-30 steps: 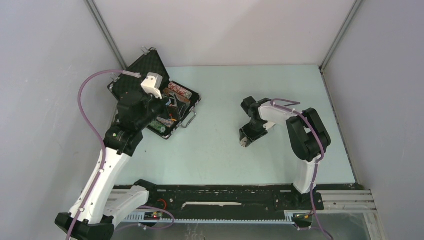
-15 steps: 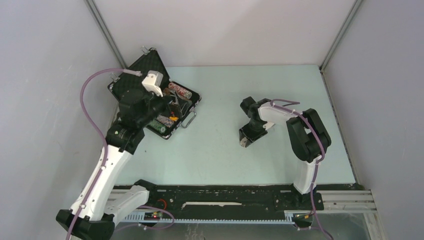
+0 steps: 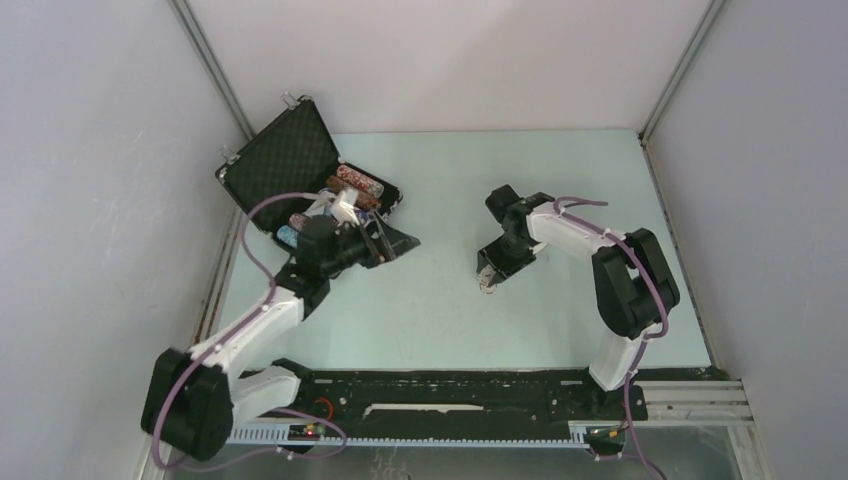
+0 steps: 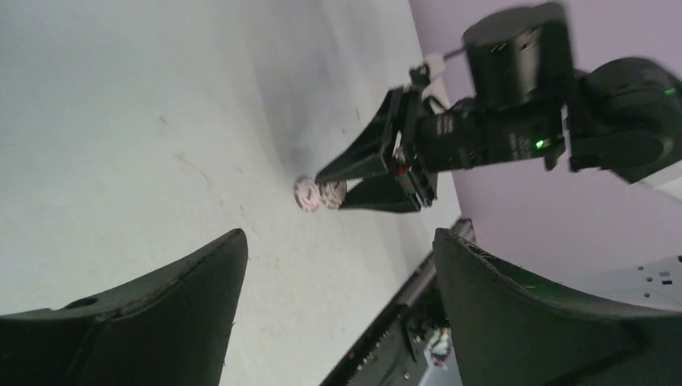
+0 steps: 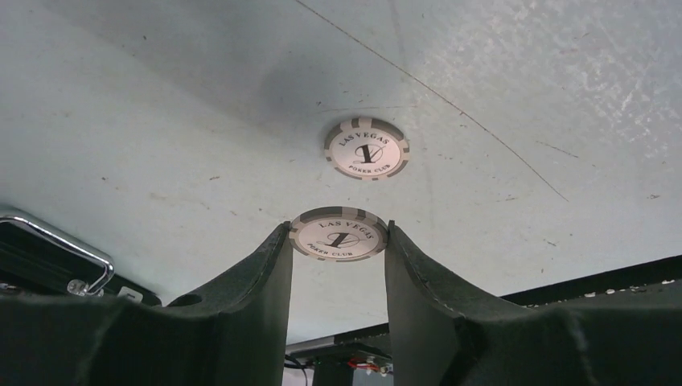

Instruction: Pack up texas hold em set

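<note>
Found the small black rectangular case with silver edges [image 3: 290, 160] at the far left of the pale green worktop [image 3: 560, 180], lid swung open toward the far-left corner and rows of multicoloured poker chips [image 3: 358, 182] lying in its tray. Saw the left claw [image 3: 395, 240] just right of the case's near corner, well above the worktop, spread wide and holding nothing. Saw the right claw [image 3: 487, 283] near the middle of the worktop, well apart from the case, narrowed onto the rim of a round grey-and-white poker chip [image 5: 338, 234] printed "Las Vegas Poker Club", pinched from both sides. Noted a second matching chip [image 5: 367, 149] flat on the worktop just beyond the gripped one, not touching it. Could not tell whether the gripped chip rested on the worktop.
</note>
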### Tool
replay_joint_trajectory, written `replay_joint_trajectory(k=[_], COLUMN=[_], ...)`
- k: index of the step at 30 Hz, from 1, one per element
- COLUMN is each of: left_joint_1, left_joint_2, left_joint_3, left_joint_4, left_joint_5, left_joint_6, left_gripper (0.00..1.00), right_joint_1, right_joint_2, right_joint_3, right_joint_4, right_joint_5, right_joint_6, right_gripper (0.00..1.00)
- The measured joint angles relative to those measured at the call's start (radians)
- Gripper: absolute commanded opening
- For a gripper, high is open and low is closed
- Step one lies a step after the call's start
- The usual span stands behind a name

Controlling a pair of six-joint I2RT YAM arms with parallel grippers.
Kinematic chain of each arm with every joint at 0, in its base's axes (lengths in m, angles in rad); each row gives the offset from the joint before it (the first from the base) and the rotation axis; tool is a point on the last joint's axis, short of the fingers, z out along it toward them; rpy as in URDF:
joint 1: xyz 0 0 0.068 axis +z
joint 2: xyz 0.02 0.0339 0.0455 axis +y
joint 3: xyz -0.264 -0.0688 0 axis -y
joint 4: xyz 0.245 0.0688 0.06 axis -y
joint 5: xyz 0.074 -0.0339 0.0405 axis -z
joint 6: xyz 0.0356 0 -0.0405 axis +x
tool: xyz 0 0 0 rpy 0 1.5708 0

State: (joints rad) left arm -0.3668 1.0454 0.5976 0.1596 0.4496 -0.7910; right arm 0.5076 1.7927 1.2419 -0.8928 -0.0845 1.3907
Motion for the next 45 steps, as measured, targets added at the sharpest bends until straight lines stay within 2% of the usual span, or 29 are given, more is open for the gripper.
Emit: replay_joint_trajectory(k=[6,10,15,18,20,23,26,34,45], left_joint_1=[-0.177,-0.264,-0.271,-0.274,-0.282,-0.305,-0.330,-0.361,-0.371], left_joint_2=[0.213,0.390,0.678,0.741,0.758,0.759,0.761,0.751,0.733], left_joint_3=[-0.085,-0.102,-0.133,-0.138,-0.138,-0.130,-0.116,-0.139,-0.149], left_joint_4=[0.290,0.548,0.924,1.014,1.059,1.099,1.100,1.075,1.093], left_joint_5=[0.005,-0.001,-0.002,-0.002,-0.002,-0.002,-0.013,-0.117,-0.195], left_joint_6=[-0.149,-0.251,-0.431,-0.475,-0.486,-0.493,-0.502,-0.515,-0.518], left_gripper=[0.65,0.53,0.56,0.59,0.58,0.49,0.44,0.49,0.30], right_joint_1=[-0.001,0.001,0.007,0.011,0.015,0.031,0.054,0.100,0.106], right_joint_2=[-0.025,-0.039,-0.052,-0.078,-0.085,-0.085,-0.085,-0.082,-0.080], right_joint_3=[0.000,0.006,0.043,0.048,0.054,0.075,0.106,0.184,0.186], right_joint_4=[-0.002,-0.019,-0.079,-0.095,-0.105,-0.118,-0.128,-0.137,-0.147], right_joint_5=[-0.015,-0.023,0.001,0.009,0.011,0.012,0.011,0.012,0.012], right_joint_6=[-0.003,-0.011,-0.024,-0.031,-0.033,-0.035,-0.035,-0.031,-0.023], right_gripper=[0.00,0.00,0.00,0.00,0.00,0.00,0.00,0.00,0.00])
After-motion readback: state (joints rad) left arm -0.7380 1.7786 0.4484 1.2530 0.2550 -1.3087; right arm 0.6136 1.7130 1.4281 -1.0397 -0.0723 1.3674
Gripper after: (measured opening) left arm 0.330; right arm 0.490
